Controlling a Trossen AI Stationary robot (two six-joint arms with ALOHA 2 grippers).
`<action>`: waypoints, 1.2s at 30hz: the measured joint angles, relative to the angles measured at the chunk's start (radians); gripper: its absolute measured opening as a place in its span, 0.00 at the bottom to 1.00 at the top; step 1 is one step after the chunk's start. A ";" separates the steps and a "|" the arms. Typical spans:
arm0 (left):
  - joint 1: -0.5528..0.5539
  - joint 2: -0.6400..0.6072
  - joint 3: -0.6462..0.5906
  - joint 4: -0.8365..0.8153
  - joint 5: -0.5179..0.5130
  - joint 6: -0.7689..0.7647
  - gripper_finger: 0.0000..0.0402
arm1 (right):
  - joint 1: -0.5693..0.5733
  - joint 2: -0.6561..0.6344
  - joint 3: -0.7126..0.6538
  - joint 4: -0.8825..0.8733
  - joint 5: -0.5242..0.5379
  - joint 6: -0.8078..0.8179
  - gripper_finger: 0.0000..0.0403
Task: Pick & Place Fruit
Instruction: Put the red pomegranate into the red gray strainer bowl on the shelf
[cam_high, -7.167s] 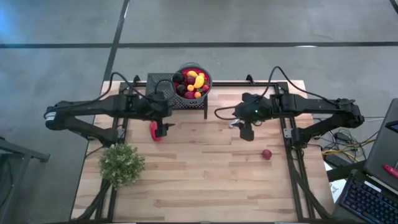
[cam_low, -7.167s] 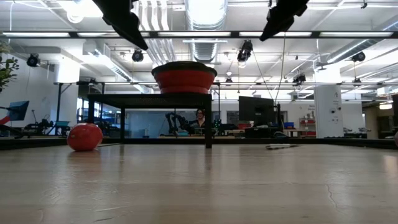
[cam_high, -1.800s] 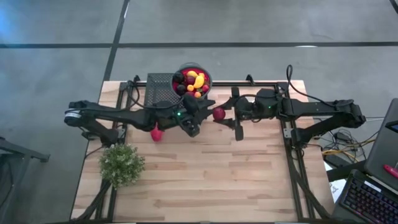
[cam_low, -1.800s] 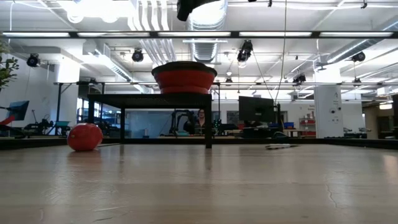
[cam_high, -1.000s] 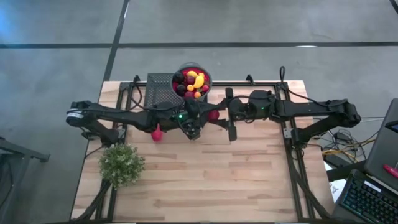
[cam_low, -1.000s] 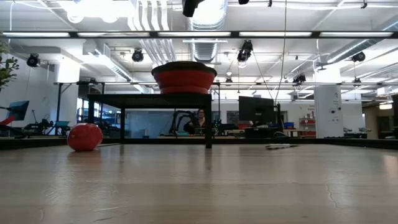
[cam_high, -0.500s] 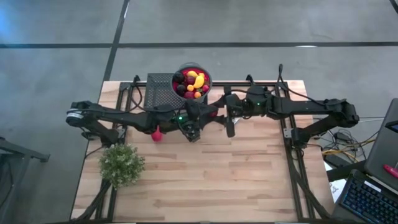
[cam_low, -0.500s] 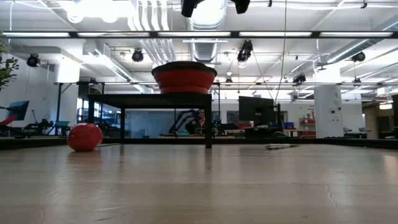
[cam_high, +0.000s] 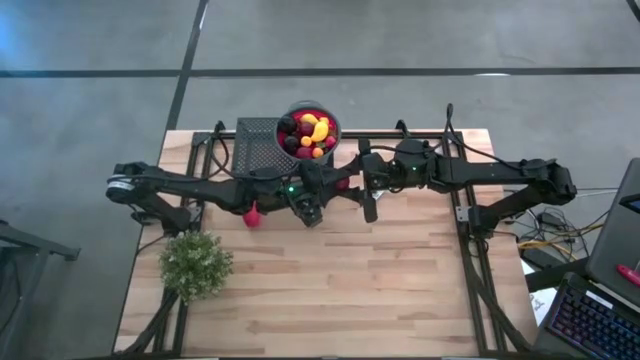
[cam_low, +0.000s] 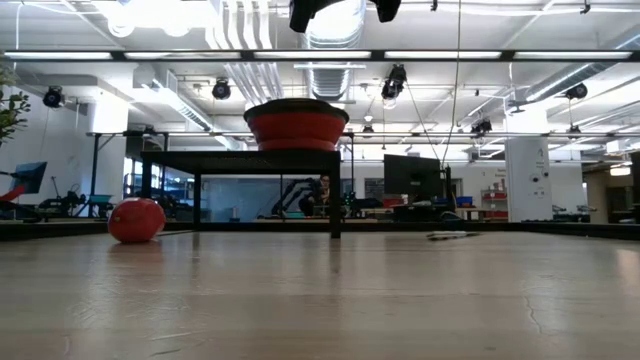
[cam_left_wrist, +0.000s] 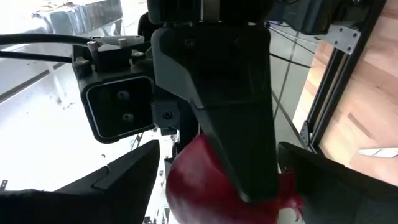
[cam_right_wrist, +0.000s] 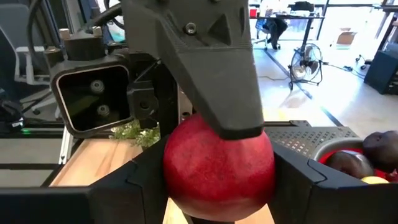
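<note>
The two pincers meet nose to nose above the tabletop (cam_high: 330, 280), just in front of the bowl (cam_high: 309, 131) of small fruit that stands on the black mesh stand (cam_high: 262, 148). Between them is one red fruit (cam_right_wrist: 217, 163), round and with no long axis to speak of.

In the right wrist view the red fruit sits between the right pincer (cam_high: 352, 187)'s own dark fingers (cam_right_wrist: 323, 180), which look closed against its sides, while a finger of the left pincer (cam_high: 333, 186) comes down over the top of it. The left wrist view shows the mirror of this: the fruit lies between the left arm's spread fingers, with the other arm's finger across it. So the fruit lies straight ahead of both pincers and equally near to each. I judge the right one to be holding it. The left has not closed on it yet.

From above, the fruit is partly covered by the two pincers. In the low view both pincers are cut off at the upper edge. A larger red fruit (cam_high: 251, 215) lies on the tabletop left of the bowl, near the bushy plant (cam_high: 195, 263).
</note>
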 joint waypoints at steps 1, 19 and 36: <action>0.000 0.000 0.000 0.002 0.000 0.000 0.82 | 0.000 0.001 0.000 0.000 0.000 0.000 0.50; -0.002 0.000 0.000 0.001 -0.019 0.002 0.61 | 0.000 0.011 0.001 0.002 -0.034 0.024 0.48; 0.072 -0.067 0.002 -0.020 -0.275 -0.360 0.61 | -0.094 -0.143 0.013 -0.304 0.040 0.022 0.75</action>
